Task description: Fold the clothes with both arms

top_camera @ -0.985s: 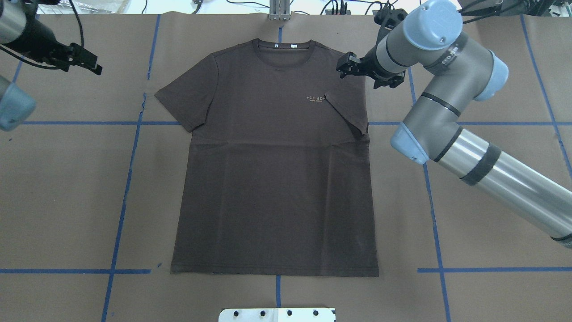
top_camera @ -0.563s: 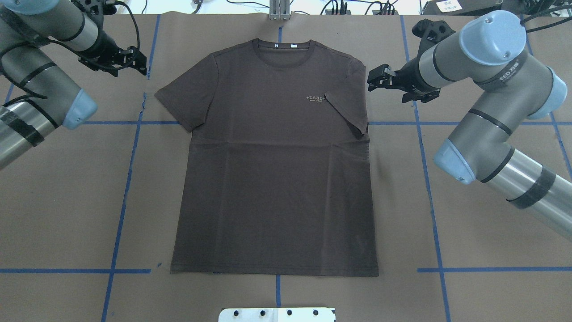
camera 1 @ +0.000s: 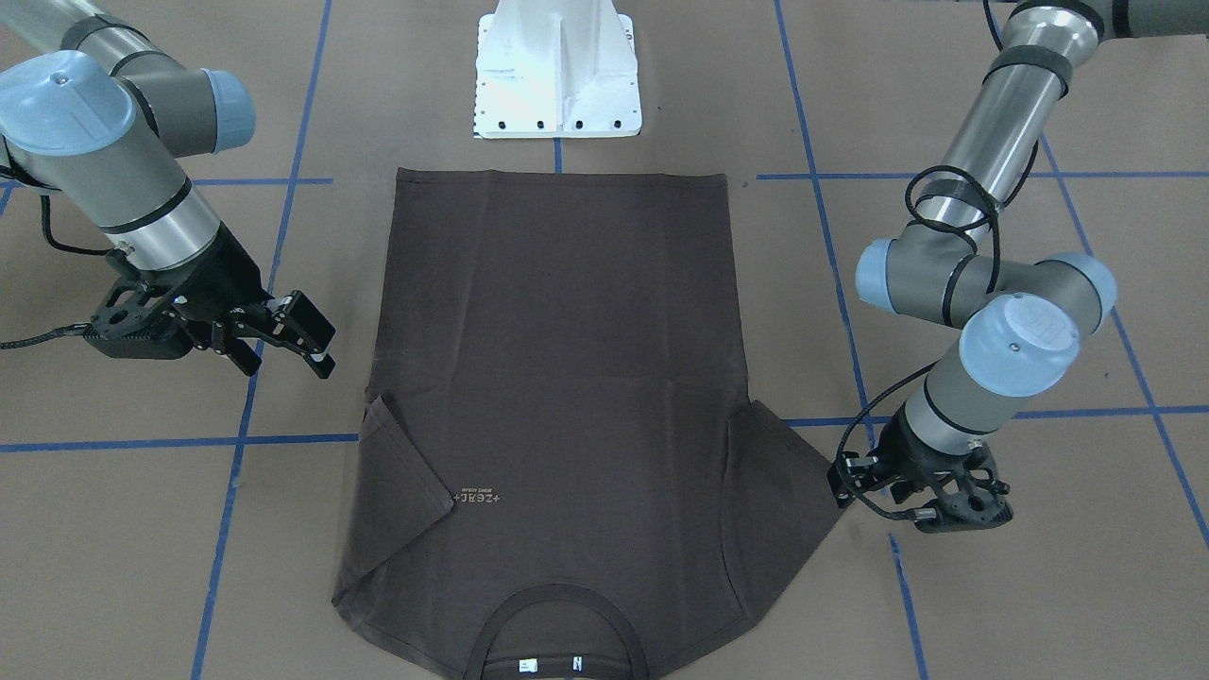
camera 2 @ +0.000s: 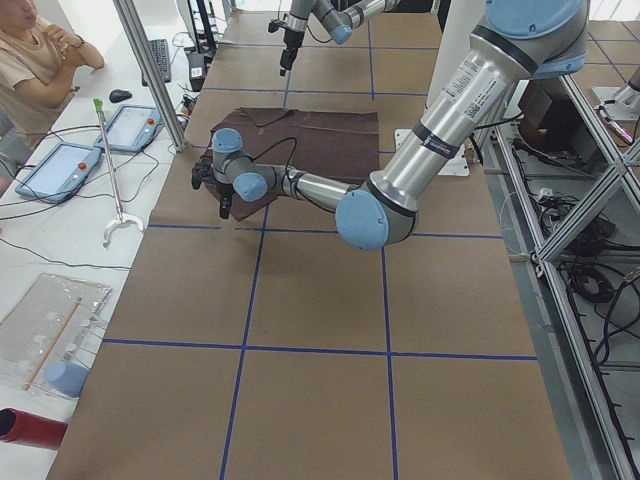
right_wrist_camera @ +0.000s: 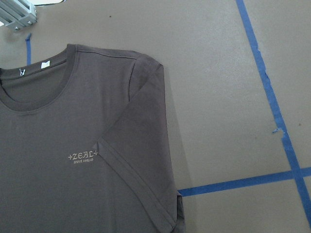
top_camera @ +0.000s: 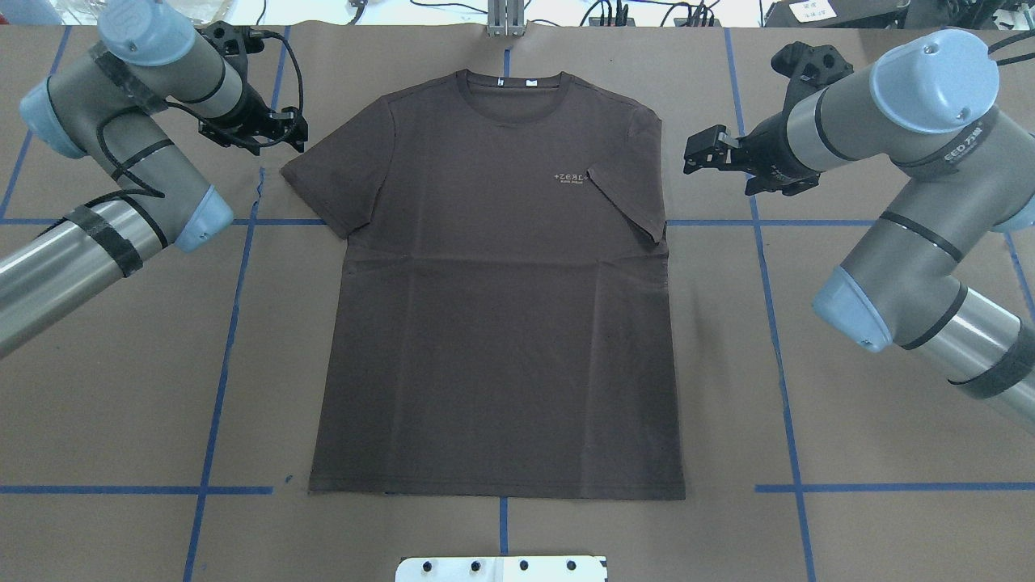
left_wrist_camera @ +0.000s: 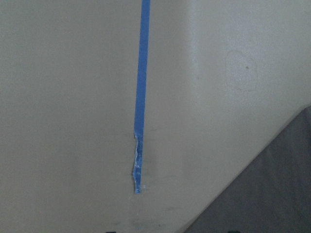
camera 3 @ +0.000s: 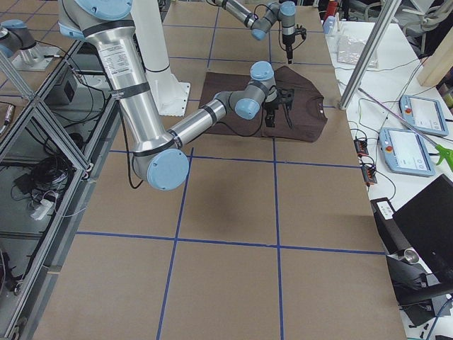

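The dark grey-brown T-shirt [top_camera: 501, 323] lies flat and chest up on the brown table, collar [top_camera: 513, 85] at the far side. Its right sleeve [top_camera: 627, 202] is folded in over the chest beside the pale lettering; in the right wrist view that sleeve [right_wrist_camera: 141, 160] shows the same fold. The left sleeve [top_camera: 331, 186] lies spread out. My left gripper [top_camera: 297, 134] hovers open just off that sleeve's outer tip, also seen front-on [camera 1: 841, 480]. My right gripper [top_camera: 694, 152] is open and empty, off the shirt beside its right shoulder [camera 1: 312, 340].
The white pedestal base [camera 1: 557, 85] stands at the near edge, below the hem. Blue tape lines [top_camera: 234, 323] grid the table. A metal bracket [top_camera: 505, 20] sits beyond the collar. A seated person [camera 2: 30, 60] and tablets [camera 2: 60, 170] are past the far edge.
The left arm swung in from the far left until its gripper reached the left sleeve's tip. The right gripper drew back rightward from the right shoulder, off the shirt. The shirt has not moved.
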`<state>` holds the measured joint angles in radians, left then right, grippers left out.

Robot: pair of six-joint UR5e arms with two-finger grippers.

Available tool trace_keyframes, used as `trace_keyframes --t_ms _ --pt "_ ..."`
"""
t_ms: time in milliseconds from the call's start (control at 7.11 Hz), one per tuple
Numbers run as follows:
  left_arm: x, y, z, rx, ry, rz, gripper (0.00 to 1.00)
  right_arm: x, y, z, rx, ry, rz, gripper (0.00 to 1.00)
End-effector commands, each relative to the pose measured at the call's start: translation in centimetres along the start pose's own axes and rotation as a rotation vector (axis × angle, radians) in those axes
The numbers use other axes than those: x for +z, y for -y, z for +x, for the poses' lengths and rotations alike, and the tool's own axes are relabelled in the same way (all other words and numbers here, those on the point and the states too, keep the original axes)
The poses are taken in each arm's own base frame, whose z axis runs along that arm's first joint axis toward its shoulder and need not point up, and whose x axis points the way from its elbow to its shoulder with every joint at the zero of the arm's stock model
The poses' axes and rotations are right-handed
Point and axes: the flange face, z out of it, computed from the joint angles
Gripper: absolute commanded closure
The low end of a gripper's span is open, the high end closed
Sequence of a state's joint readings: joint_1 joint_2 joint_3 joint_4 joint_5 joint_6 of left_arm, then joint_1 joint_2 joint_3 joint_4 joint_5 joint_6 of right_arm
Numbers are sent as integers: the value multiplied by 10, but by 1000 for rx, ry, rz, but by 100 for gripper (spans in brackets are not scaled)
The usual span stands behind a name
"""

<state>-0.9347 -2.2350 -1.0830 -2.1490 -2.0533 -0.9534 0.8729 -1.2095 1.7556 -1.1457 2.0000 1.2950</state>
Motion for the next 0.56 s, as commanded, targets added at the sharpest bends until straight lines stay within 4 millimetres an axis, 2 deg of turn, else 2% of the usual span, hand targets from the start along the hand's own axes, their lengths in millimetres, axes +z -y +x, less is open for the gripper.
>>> trace_keyframes --t_ms 0,422 --pt "12 -9 2 6 8 -19 34 -1 0 0 1 0 4 0" --pt "17 -10 -1 3 16 -26 39 -5 -1 -1 -1 6 9 0"
